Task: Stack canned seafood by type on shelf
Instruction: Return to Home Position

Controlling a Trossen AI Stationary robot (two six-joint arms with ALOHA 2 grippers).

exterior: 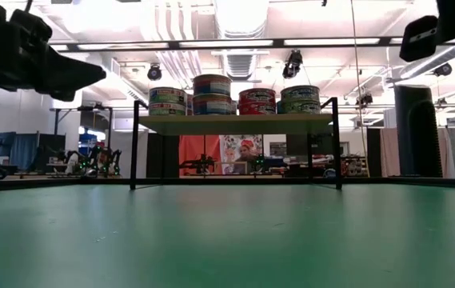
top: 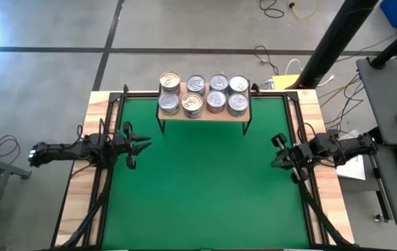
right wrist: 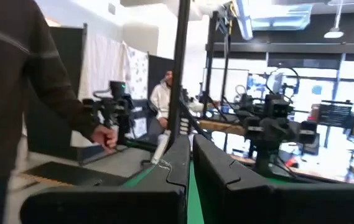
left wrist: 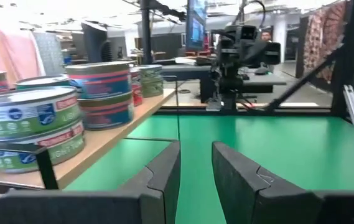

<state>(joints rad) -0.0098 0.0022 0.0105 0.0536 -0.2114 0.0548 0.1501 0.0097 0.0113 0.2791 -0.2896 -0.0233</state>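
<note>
Over the green table [top: 198, 195], the left gripper [top: 142, 145] is held empty at the left side, fingers slightly apart. The right gripper [top: 276, 155] is seen opposite; it is empty, but whether it is open or shut cannot be told. At the far edge, the cans [top: 192, 104] are stacked on the shelf [top: 205, 116] in two rows of four.

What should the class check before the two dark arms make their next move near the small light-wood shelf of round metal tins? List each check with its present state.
1. Left gripper empty, fingers parted: ok.
2. Right gripper empty: ok; whether its fingers are open or closed: cannot tell.
3. Both grippers well apart from the light-wood shelf on black legs: ok.
4. Round metal tins all on the shelf, none on the green mat: ok.
5. Tins standing level in their stacks: ok.
6. Person's hand safely away from the table: ok.
</note>
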